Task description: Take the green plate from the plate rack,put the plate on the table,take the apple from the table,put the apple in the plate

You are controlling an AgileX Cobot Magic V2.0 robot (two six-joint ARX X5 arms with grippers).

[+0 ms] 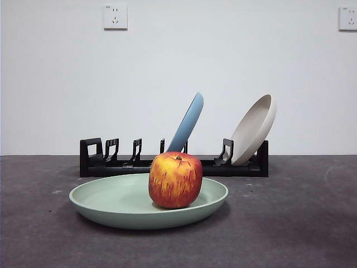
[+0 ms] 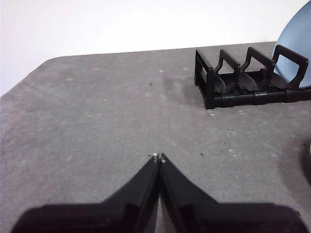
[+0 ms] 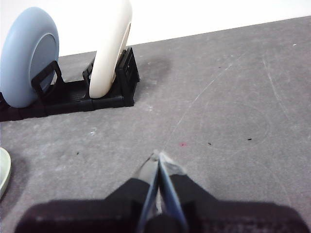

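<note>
Green plate (image 1: pixel 111 204) flat on the table (image 1: pixel 301 223), in front of the plate rack (image 1: pixel 100 159) and apart from it. Apple (image 1: pixel 175 180) upright inside the plate, right of its centre, stem dimple up, red with yellow-orange streaks. Only a sliver of the plate's rim (image 3: pixel 3 171) seen at the edge of the right wrist view.

No brand, label or readable writing on plate, apple, rack or grippers. Two white wall sockets (image 1: pixel 115 17) high on the pale wall behind, unmarked as far as can be made out.

Left gripper (image 2: pixel 158 157) low over bare table, jaws pressed together to a point, gripping nothing, touching nothing that can be seen. Near the rack's vacant end, well clear of it. Right gripper (image 3: pixel 158 156) likewise over bare table, jaws closed tip to tip, nothing between them, off the rack's other end. Neither arm visible in the front view.

Rack long, low and black, running across the table near the back wall. Blue plate (image 1: pixel 187 124) leaning in a slot about mid-rack, tilted to the right. Beige plate (image 1: pixel 254 129) leaning in the rightmost slot, also tilted right, hollow side facing left. Slots at the left end holding nothing. Small pale specks scattered on the table beside the rack.
</note>
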